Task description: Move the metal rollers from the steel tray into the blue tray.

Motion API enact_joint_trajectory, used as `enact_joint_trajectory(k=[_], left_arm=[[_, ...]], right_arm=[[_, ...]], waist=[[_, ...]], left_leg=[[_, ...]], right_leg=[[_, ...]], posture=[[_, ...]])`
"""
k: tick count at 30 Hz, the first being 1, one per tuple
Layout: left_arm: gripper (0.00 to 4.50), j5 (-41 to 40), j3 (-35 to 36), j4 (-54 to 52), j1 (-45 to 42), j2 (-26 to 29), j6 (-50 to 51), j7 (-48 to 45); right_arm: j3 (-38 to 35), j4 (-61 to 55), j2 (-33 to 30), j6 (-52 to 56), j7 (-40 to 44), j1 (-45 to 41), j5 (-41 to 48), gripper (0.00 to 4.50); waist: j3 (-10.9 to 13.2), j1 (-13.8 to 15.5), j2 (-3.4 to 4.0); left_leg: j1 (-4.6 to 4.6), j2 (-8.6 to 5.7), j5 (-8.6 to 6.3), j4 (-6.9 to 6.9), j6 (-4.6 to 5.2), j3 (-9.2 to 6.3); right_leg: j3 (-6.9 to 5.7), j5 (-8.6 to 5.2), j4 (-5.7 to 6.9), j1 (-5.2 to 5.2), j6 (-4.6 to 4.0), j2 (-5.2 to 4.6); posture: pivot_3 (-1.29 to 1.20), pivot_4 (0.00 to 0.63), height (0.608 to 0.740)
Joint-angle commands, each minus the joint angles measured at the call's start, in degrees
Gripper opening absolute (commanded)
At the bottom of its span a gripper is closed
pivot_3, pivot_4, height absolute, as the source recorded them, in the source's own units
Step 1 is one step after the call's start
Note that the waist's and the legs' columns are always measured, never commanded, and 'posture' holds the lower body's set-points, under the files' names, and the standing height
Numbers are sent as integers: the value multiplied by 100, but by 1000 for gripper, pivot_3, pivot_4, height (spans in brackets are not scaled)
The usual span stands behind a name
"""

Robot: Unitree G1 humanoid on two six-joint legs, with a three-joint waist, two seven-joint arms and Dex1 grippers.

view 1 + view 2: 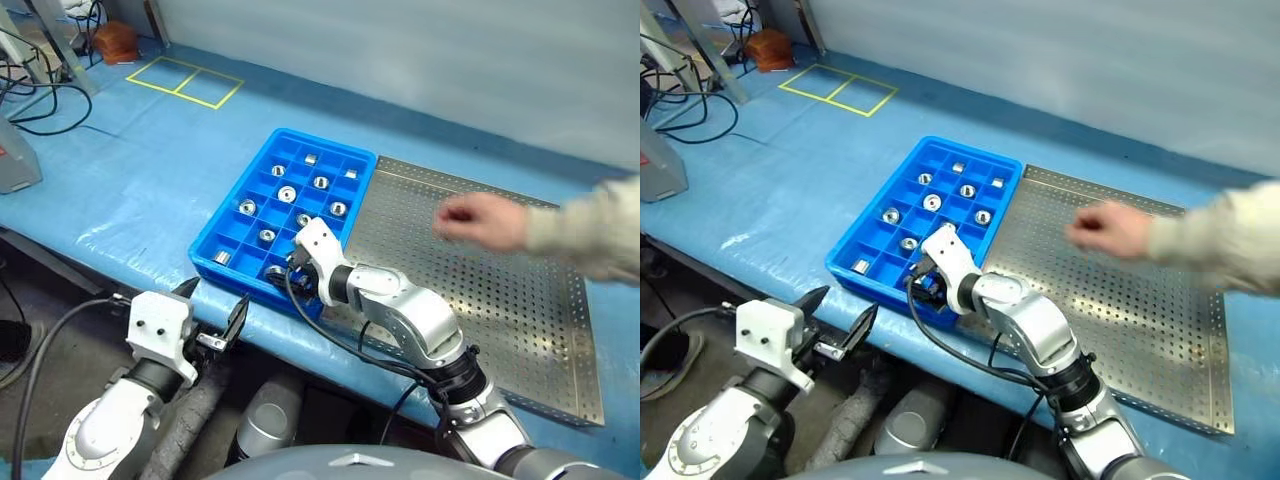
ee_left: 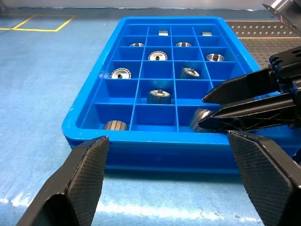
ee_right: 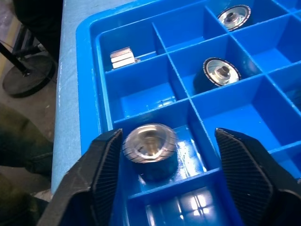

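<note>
Blue tray [image 3: 87, 61] — we're spreading the right gripper [image 3: 169, 155] over a near-row cell, roller [image 3: 149, 149] leaning against one finger [image 3: 106, 165]; lifting carelessly could be dragging it out.

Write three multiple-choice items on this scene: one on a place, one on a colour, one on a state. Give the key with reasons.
1. Where is the right gripper?
A. over the blue tray's near row
B. over the steel tray
C. off the table

2. What colour is the compartment tray?
A. red
B. blue
C. grey

3. How do the right gripper's fingers stand?
A. clamped on a roller
B. open, a roller between them
C. shut on nothing

Key: A, it hangs over a near compartment; B, its walls are bright blue; B, a gap shows beside the metal roller lying in the compartment.
</note>
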Motion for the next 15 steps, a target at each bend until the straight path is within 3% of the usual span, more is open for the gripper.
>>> enact_joint_trajectory(k=[1,2,8,15], left_arm=[[4424,-153,12,-263,-108,41,104,-136],[4424,-191,20,-263,-160,51,145,-184],[4424,-304,-9,-95,-676,177,431,-443],[4424,-343,-203,168,-1177,270,645,-763]], right_arm=[[-23,-299,54,36,-39,38,78,4298],[-42,-366,43,23,-47,55,79,4482],[-297,-1036,-269,-6,107,334,297,4482],[-485,-1413,-388,108,-126,688,347,4482]], waist=[[-1,-17,3],[-2,-22,4],[-5,-80,12],[-13,-521,20]], left_leg=[[-1,3,-2,0,-3,-4],[-1,6,-4,0,-7,-5],[-3,12,-8,1,-14,-24],[0,13,-8,15,-14,-28]], right_leg=[[-5,0,1,0,1,3],[-8,1,2,1,2,6],[-32,-10,2,7,-13,10],[-35,-18,5,28,-26,9]], posture=[[480,150,740],[475,150,740],[398,150,740],[331,150,740]])
